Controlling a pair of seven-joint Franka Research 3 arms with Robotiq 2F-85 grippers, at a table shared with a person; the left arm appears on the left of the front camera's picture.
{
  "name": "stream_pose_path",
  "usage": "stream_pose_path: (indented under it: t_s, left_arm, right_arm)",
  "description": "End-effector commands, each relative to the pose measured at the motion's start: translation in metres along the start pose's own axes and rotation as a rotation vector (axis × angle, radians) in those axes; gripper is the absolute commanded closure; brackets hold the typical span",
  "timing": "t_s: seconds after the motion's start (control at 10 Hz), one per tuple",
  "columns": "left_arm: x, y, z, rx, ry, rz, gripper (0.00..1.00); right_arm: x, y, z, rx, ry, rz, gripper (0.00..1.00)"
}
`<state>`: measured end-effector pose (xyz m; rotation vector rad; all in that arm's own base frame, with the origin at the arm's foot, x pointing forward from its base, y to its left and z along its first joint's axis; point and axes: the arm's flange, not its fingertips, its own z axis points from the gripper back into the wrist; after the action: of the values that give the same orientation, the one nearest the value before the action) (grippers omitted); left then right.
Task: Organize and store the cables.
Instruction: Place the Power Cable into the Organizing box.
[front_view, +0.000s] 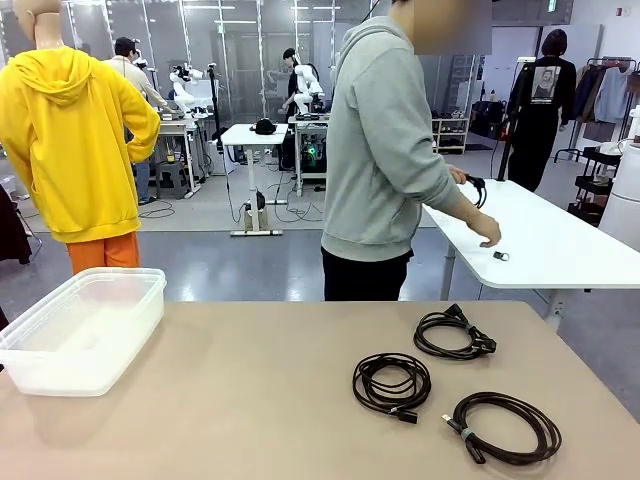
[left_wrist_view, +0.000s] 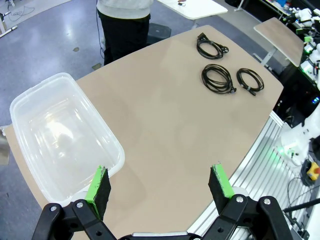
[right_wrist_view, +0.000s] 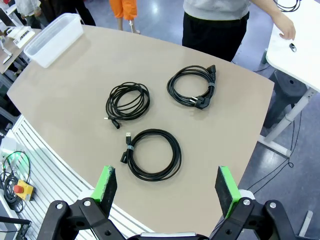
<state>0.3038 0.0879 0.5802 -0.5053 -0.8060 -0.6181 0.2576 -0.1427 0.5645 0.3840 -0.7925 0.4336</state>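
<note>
Three coiled black cables lie on the tan table's right half: a far one with a chunky plug, a middle one, and a near-right one. The right wrist view shows the same far cable, middle cable and near cable. My right gripper hovers open above them, nothing between its green pads. My left gripper is open too, high over the table's left side beside the clear plastic bin. The person holds another black cable at the white table behind.
The empty clear bin stands at the table's left edge. The person in a grey hoodie stands at the far side, turned toward a white table with a small object on it.
</note>
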Motion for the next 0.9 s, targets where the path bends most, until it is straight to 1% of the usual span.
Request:
stream_pose_path:
  t_s: [0.0,0.1,0.2,0.3,0.5,0.6,0.7,0.8]
  left_arm:
    - [0.002,0.0,0.0,-0.002,-0.001,-0.008,0.0]
    - [0.002,0.0,0.0,-0.002,-0.001,-0.008,0.0]
    - [0.002,0.0,0.0,-0.002,-0.001,-0.008,0.0]
    - [0.002,0.0,0.0,-0.002,-0.001,-0.008,0.0]
    - [0.002,0.0,0.0,-0.002,-0.001,-0.008,0.0]
    - [0.002,0.0,0.0,-0.002,-0.001,-0.008,0.0]
    - [0.002,0.0,0.0,-0.002,-0.001,-0.008,0.0]
    - [0.002,0.0,0.0,-0.002,-0.001,-0.008,0.0]
  right_arm:
    - [0.017,0.001,-0.018,-0.051,0.051,-0.004,0.0]
    - [0.033,-0.006,-0.039,-0.101,0.089,-0.043,0.0]
    - [0.049,-0.012,-0.063,-0.091,0.127,-0.063,0.0]
    - [0.064,-0.015,-0.089,-0.118,0.163,-0.065,0.0]
    - [0.09,-0.012,-0.147,-0.194,0.219,-0.078,0.0]
    - [0.097,-0.013,-0.175,-0.278,0.233,-0.064,0.0]
    - [0.099,-0.016,-0.197,-0.316,0.236,-0.074,0.0]
    - [0.098,-0.02,-0.212,-0.314,0.233,-0.101,0.0]
